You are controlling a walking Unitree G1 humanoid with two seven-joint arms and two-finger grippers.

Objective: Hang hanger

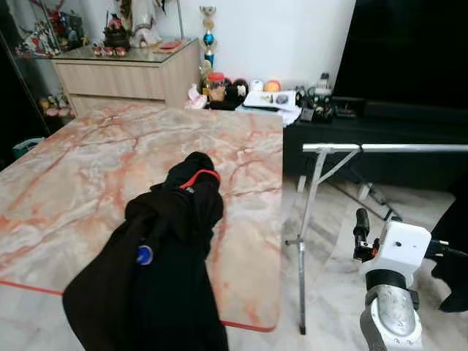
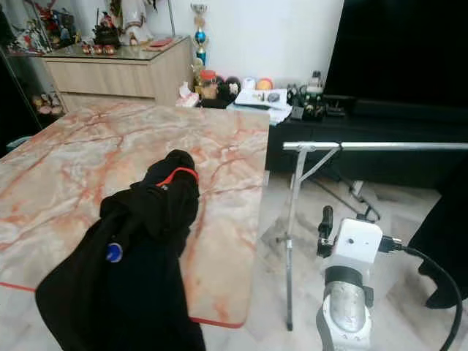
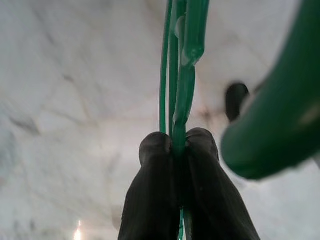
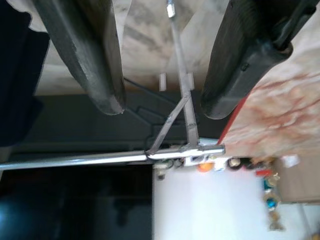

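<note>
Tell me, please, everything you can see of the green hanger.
The green hanger looks like glossy plastic-coated wire: several thin strands run side by side, with a thicker moulded piece beside them. The left pincer is shut on it, black fingertips pressed against both sides. A blurred, thick green part curves close to the camera. Pale marbled surface lies behind.

The table (image 1: 88, 168) is pale cream marble veined in orange-pink, with a thin red edge. On it lies a black garment (image 1: 157, 270) with a red collar trim and a blue button. The hanger (image 3: 181, 75) is bright green between black tool fingers (image 3: 150, 200), and the clothes rack (image 1: 380, 148) is silver metal.
</note>
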